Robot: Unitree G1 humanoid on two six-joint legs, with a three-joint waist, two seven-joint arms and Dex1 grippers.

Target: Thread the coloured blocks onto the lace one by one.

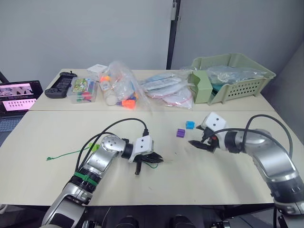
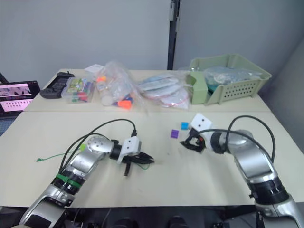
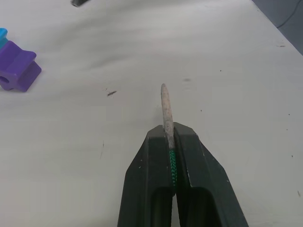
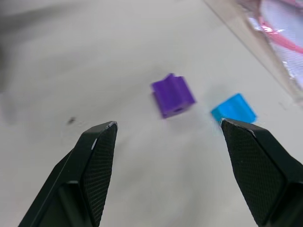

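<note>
Your left gripper (image 3: 169, 142) is clamped closed, arm low and extended; your right gripper (image 4: 168, 127) is spread wide.

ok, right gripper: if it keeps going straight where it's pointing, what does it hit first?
Probably the small purple plastic cube. The open right gripper points at it across bare tabletop, and the small blue plastic cube sits off beside one finger. Depth is uncertain.
</note>
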